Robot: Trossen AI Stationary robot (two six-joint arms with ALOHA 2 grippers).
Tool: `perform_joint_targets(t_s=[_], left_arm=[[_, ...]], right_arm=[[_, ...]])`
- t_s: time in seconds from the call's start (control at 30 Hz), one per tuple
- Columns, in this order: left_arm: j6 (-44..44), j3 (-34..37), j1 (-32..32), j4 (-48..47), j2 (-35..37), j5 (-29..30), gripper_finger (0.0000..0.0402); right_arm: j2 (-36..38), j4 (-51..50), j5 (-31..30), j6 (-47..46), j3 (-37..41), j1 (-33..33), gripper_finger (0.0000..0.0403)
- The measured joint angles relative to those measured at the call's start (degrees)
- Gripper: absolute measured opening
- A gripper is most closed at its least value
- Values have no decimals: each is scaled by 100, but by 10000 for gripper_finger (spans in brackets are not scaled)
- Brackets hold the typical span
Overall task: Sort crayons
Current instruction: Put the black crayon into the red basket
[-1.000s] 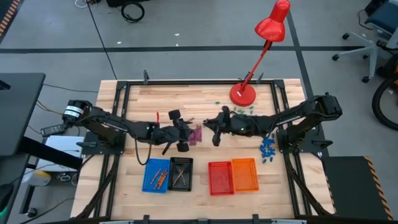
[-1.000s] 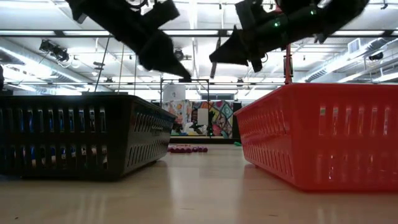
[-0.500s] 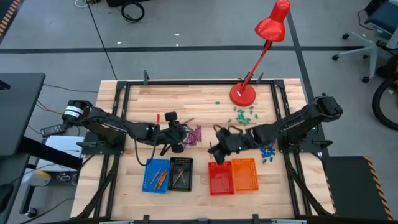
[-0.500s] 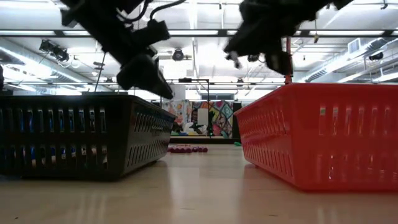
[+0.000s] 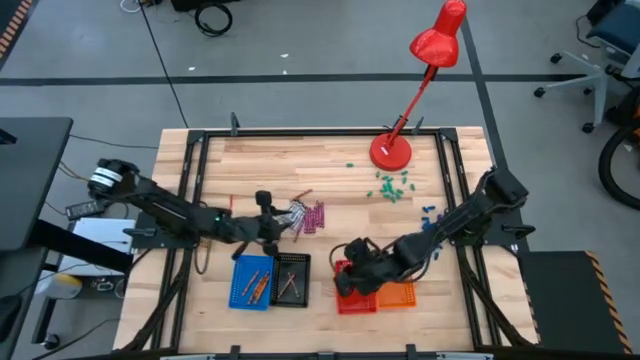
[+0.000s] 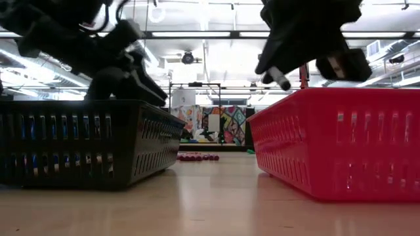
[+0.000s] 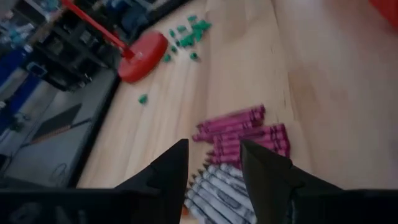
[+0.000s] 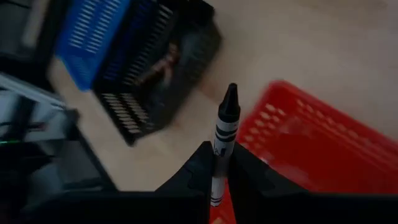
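Note:
My right gripper [image 8: 217,159] is shut on one grey-white crayon [image 8: 225,122] with a dark tip, above the red basket's left rim [image 5: 341,292]. My left gripper [image 7: 214,167] is open and empty, above the table just far of the black basket [image 5: 291,279]. Ahead of its fingers, grey-white crayons [image 7: 219,190] and purple-magenta crayons [image 7: 239,132] lie flat in rows on the table. An orange-brown crayon [image 5: 301,193] lies beyond them. The blue basket [image 5: 251,282] and the black basket hold a few crayons. My right gripper pinches the crayon's wrapped shaft [image 8: 217,167] between its two fingers, toward the blunt end. The crayon lies along the fingers, and its dark tip [image 8: 230,94] sticks out past them. It is lifted clear, slanting down over the basket [image 6: 278,77].
An orange basket [image 5: 396,268] stands right of the red one. A red desk lamp's base [image 5: 391,152] stands at the far side. Green bits [image 5: 390,185] and blue chunks [image 5: 430,214] lie on the right half of the table.
My right gripper has carried the crayon from the table's middle toward the near edge, to above the red basket's left rim, and has come lower. My left gripper has drawn back from the crayon rows toward the near left and down, above the black basket's far side.

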State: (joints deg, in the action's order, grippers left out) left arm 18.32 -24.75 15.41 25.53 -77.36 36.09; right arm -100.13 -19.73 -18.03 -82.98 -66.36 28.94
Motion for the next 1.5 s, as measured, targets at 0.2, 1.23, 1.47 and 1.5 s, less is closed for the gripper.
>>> perform_joint_targets(t_s=[0.2, 1.23, 1.47, 1.5], left_arm=[[94, 677, 23, 83, 1243, -124, 155], [-1184, 1609, 158, 677, 2113, -1115, 155], [-1771, 1417, -635, -144, 2108, -1515, 155], [-1867, 1399, -737, -208, 2106, -1538, 155]], right_arm=[[-628, -1525, 633, -914, -1140, 62, 43], [-397, -2953, 956, -1223, -1448, -405, 128], [-231, -3238, -284, 669, -1448, -1005, 128], [-256, -3209, -416, 1033, -1448, -1129, 128]])
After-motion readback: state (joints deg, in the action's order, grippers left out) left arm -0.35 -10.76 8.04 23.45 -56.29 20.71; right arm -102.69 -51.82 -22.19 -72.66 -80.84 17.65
